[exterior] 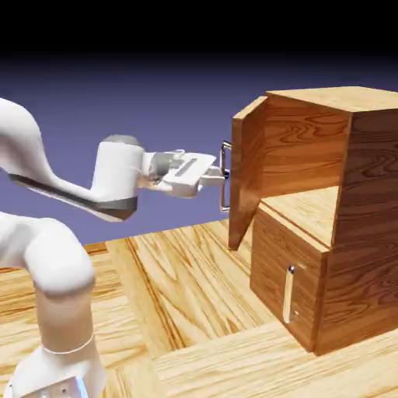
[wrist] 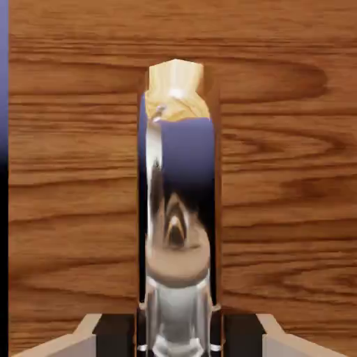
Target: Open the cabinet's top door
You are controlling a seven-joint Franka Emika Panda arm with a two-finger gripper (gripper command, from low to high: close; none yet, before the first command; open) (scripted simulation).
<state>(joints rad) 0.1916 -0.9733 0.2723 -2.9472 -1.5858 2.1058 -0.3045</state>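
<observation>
pinching the long silver bar handle point(wrist: 178, 209) between its two fingertips, the white and grey two-finger gripper point(exterior: 215, 176) has its jaws closed in on the bar, one dark pad point(wrist: 115, 335) at each side of it in the hand view. the bar stands upright between the jaws, and they meet it partway along its length, with some of the handle above the grip and some below in the exterior view. the handle is fixed to the outer face of the large wood-grain top door point(exterior: 246, 175), which stands swung open at the left side of the boxy brown wood-grain cabinet point(exterior: 373, 225). the door's panel lies just beyond the bar from the jaws. to the right of the door the upper compartment shows, with its pale wood floor point(exterior: 305, 210). below it, the smaller wood-grain door point(exterior: 286, 268), with a shorter silver bar handle point(exterior: 288, 294), sits closed. the white robot arm point(exterior: 116, 177) reaches from the left.
</observation>
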